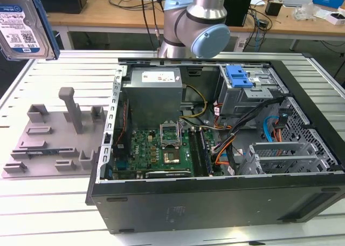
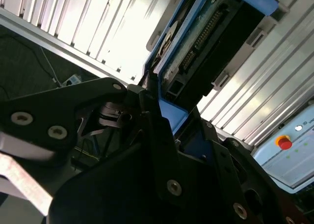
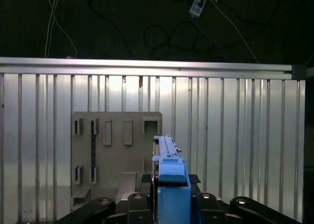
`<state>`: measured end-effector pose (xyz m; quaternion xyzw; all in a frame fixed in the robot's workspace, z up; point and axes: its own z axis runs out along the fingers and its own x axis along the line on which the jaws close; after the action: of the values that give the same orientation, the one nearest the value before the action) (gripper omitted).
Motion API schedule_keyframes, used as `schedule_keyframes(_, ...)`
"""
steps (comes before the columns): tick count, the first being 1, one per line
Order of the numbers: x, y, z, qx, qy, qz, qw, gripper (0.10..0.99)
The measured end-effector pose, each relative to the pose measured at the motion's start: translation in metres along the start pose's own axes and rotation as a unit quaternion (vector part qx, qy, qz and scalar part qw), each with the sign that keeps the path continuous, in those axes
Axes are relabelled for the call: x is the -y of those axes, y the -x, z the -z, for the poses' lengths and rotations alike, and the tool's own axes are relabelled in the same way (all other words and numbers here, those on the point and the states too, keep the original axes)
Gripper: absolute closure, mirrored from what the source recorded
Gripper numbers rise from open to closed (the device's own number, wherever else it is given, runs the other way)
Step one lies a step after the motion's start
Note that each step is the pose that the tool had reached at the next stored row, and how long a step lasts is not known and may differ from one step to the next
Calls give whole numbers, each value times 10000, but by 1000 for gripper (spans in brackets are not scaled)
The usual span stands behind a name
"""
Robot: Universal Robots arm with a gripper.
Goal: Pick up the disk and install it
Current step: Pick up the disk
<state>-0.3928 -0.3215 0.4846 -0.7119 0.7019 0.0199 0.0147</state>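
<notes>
The disk (image 1: 21, 25), silver with a white-and-blue label and a blue bracket, hangs high in the air at the exterior view's far left, above the ribbed metal table. In the first wrist view the disk (image 3: 169, 157) stands edge-on, and my gripper (image 3: 170, 187) is shut on its blue bracket from both sides. In the second wrist view the disk (image 2: 206, 37) shows its dark circuit-board side, and the black fingers (image 2: 147, 106) clamp its blue frame. The grey fixture plate (image 3: 115, 145) lies on the table below the disk.
The grey fixture plate (image 1: 48, 138) with upright posts lies on the table at the exterior view's left. An open computer case (image 1: 215, 192) sits at the right, with a motherboard (image 1: 161, 149), a grey drive cage with a blue latch (image 1: 239, 76) and cables. The arm (image 1: 197, 19) stands behind the case.
</notes>
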Motion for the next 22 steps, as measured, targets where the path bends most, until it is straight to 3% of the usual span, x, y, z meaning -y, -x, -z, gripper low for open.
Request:
schedule_keyframes(6,173,-154,20,-30,97,-6,9999,722)
schedule_keyframes(9,363,-271,52,-29,157,-9,9999,722)
schedule_keyframes(13,564,-372,87,-29,196,-9,9998,722)
schedule_keyframes(14,660,-407,99,-28,211,-11,9998,722)
schedule_keyframes(20,976,-505,123,-28,245,-12,9997,722)
schedule_keyframes(22,1172,-555,131,-28,250,-13,9997,722)
